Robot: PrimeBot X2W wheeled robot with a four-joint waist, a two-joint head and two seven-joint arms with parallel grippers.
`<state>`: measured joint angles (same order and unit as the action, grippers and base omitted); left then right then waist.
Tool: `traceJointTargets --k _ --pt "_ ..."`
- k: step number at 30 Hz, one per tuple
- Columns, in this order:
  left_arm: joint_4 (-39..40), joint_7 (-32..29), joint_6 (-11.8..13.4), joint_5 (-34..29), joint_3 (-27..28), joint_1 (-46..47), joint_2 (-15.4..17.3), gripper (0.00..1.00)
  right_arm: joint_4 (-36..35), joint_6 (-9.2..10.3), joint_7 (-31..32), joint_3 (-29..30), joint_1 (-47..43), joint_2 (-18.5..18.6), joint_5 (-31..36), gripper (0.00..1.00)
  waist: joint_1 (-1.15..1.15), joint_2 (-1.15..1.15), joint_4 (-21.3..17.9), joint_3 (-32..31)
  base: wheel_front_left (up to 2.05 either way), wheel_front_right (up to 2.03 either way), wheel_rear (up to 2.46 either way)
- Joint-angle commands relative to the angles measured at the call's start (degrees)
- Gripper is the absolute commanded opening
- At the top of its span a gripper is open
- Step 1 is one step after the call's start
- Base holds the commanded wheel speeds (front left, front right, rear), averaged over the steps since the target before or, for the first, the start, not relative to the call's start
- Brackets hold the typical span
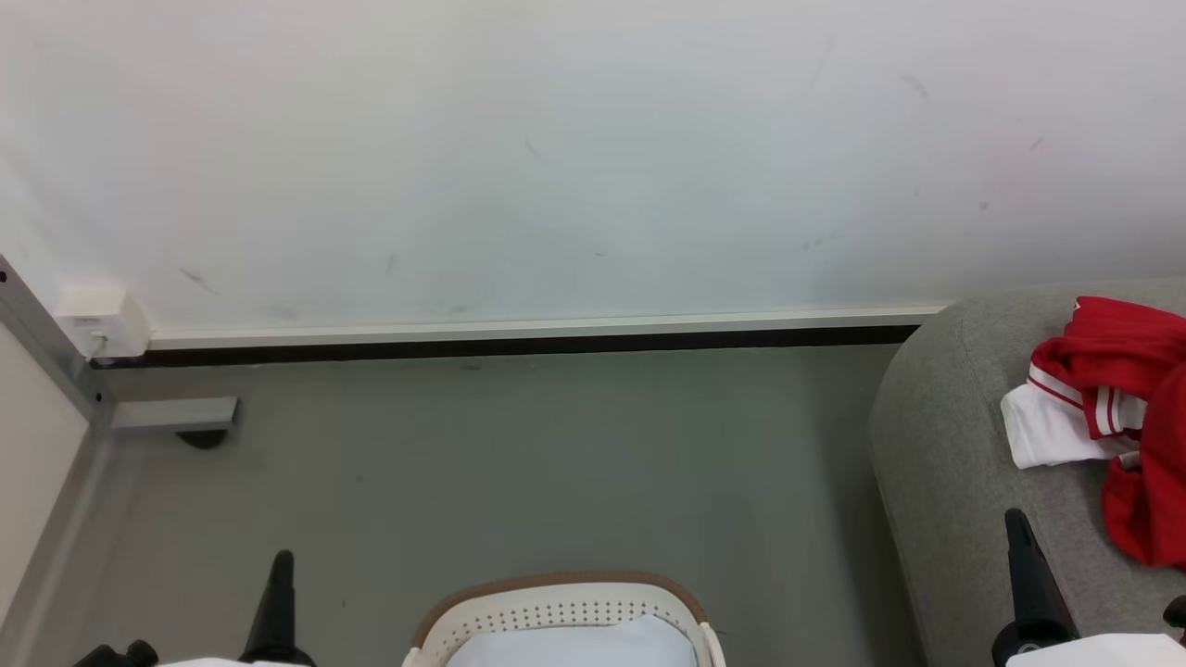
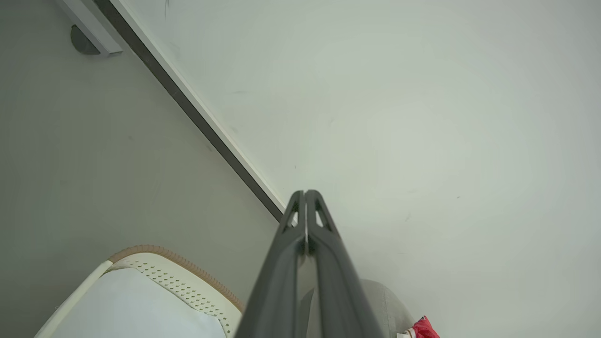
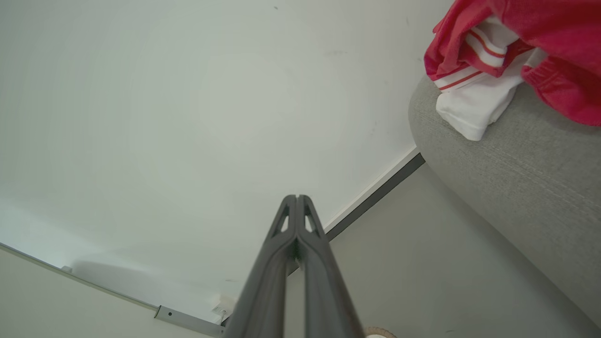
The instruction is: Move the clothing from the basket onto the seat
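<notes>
In the head view, your left fingers [image 1: 278, 593] rise at the lower left, pressed together with nothing between them, seen against the grey-green floor [image 1: 519, 463]. Your right fingers [image 1: 1024, 565] stand at the lower right, likewise closed and empty, seen against the large grey fabric-upholstered seat [image 1: 936, 445]. The soft red fabric clothing [image 1: 1121, 352], with white panels and striped trim, lies bunched on that seat at the right edge, apart from the right fingers. The oval white perforated plastic basket [image 1: 547, 616] with a brown woven-look rim sits on the floor at bottom centre, holding a plain pale bluish-white cloth [image 1: 574, 644].

In the left wrist view, the two dark fingers meet at their tips, gripping nothing. The basket with its pale cloth is at the lower left.

In the right wrist view, the fingers are closed tip to tip and empty. The clothing is heaped on the seat at the upper right, a white fold nearest the rounded edge.
</notes>
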<state>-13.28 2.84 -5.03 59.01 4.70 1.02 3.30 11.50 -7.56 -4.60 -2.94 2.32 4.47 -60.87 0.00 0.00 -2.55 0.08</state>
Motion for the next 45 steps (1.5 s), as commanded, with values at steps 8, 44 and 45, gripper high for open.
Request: traceJointTargets --k 8,44,45 --pt "0.2 -1.7 -0.7 6.0 0.5 1.8 0.1 0.00 0.1 0.07 1.5 1.4 1.8 0.5 -5.9 0.00 0.00 0.00 0.3 0.0 0.00 0.00 0.00" --pt "-0.4 -6.7 -1.9 23.6 1.5 4.2 -0.2 0.00 1.6 0.10 6.6 5.3 3.3 0.2 -23.4 0.00 0.00 0.00 1.6 0.1 0.00 0.00 0.00" --pt "-0.4 -6.9 -2.0 24.0 1.5 4.3 -0.2 0.00 1.7 0.10 6.7 5.4 3.3 0.1 -23.8 0.00 0.00 0.00 1.6 0.1 0.00 0.00 0.00"
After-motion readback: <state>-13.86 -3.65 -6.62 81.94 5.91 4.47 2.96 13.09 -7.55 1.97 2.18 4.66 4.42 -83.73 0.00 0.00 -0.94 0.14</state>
